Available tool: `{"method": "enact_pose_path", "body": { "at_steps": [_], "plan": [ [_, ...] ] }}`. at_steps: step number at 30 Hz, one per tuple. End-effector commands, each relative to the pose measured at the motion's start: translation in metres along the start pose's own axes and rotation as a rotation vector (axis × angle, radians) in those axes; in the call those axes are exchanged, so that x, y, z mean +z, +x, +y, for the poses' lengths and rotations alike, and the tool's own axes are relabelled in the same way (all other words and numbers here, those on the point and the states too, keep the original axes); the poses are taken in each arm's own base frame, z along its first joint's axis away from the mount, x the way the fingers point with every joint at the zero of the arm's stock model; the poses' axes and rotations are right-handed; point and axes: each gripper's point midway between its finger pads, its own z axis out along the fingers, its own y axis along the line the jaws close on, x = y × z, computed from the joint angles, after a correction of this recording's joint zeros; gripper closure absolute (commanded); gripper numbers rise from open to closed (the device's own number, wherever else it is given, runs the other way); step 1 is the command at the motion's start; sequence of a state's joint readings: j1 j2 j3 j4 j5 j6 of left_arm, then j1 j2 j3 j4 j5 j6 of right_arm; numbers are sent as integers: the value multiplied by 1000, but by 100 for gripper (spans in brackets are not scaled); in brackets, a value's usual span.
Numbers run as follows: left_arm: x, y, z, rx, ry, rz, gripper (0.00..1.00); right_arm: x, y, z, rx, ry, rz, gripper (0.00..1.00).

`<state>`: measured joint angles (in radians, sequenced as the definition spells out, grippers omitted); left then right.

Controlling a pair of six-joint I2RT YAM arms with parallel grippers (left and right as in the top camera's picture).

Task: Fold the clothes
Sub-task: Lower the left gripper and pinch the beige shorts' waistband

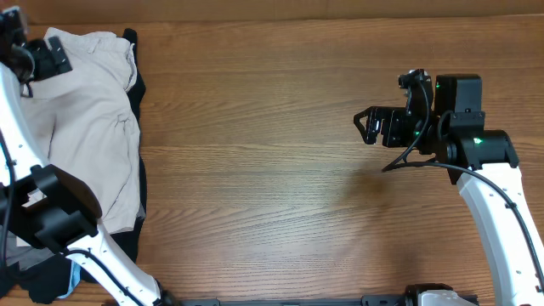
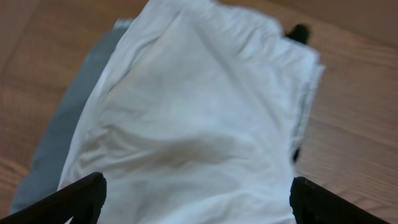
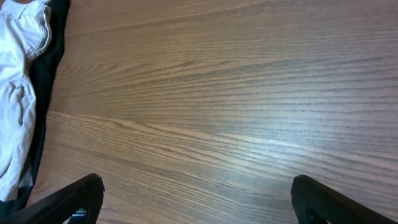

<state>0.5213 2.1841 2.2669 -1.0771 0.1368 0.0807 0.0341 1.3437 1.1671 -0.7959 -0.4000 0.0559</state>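
Observation:
The pale beige shorts [image 1: 85, 127] lie crumpled in a pile at the table's far left, on top of a black garment [image 1: 140, 191]. In the left wrist view the shorts [image 2: 193, 118] fill the frame between my open left gripper [image 2: 198, 199] fingers, which hover well above the cloth. In the overhead view the left gripper [image 1: 38, 59] is at the pile's top left corner. My right gripper [image 1: 371, 127] is open and empty over bare wood at the right; its wrist view [image 3: 198, 199] shows the shorts [image 3: 15, 93] far to the left.
A grey garment [image 2: 62, 124] lies under the shorts at the left. A black garment with light-blue trim [image 1: 68, 276] shows at the pile's front. The wooden table [image 1: 272, 170] stretches between the arms.

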Motion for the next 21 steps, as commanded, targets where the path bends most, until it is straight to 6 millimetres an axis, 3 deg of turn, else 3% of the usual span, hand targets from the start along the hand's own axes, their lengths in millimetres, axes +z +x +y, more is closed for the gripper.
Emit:
{"method": "enact_pose_path", "body": {
  "at_steps": [1,3,4,7,10,14,21],
  "plan": [
    [4,9,24,-45,-28,36,13,-9,-11,4,-17,3,-32,0],
    [6,27,40,-64,-51,105,39,-9,-9,4,-13,4,-25,0],
    [8,34,45,-76,-52,130,42,-9,-8,3,-12,5,-22,0],
    [14,52,64,-120,-57,185,41,-9,-8,3,-11,5,-21,0],
    [19,60,82,-157,-65,201,30,-9,-7,3,-10,5,-17,0],
    [30,60,100,-182,-74,182,23,-9,-7,3,-9,5,-16,0],
    [68,60,112,-151,-79,164,23,-9,-7,3,-10,5,-18,0]
  ]
}}
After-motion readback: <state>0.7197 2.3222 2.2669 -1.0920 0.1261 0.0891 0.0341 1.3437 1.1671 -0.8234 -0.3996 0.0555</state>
